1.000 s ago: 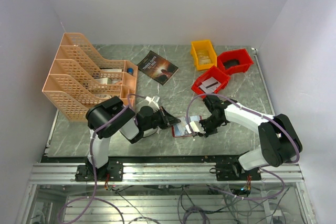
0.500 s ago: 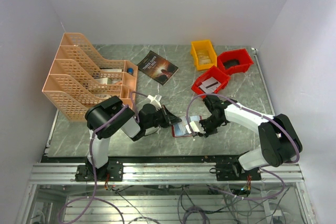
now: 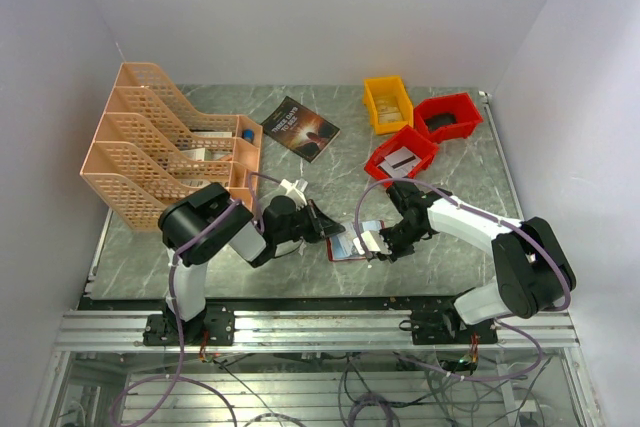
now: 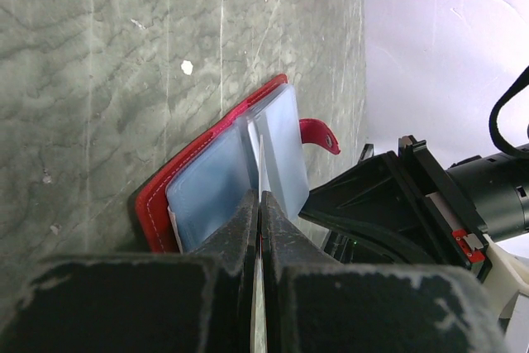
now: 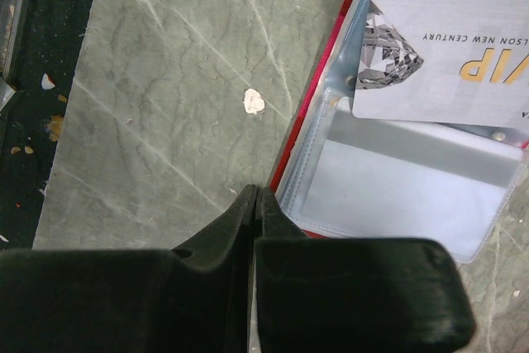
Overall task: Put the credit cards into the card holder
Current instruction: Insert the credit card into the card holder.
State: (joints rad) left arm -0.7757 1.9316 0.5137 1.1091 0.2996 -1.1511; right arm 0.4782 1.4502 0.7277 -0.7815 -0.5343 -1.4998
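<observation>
At the near middle of the tabletop (image 3: 340, 162), the red card holder (image 3: 352, 241) lay open. The jaws of the left gripper (image 3: 325, 224) pinched a thin pale sheet (image 4: 260, 163) among its pockets. Those of the right gripper (image 3: 372, 244) were closed, nothing visible between them. One silver card (image 5: 446, 39) lay over the pockets, seemingly not fully inserted.

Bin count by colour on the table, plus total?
Red bins: 2
Yellow bin: 1
Total: 3
</observation>
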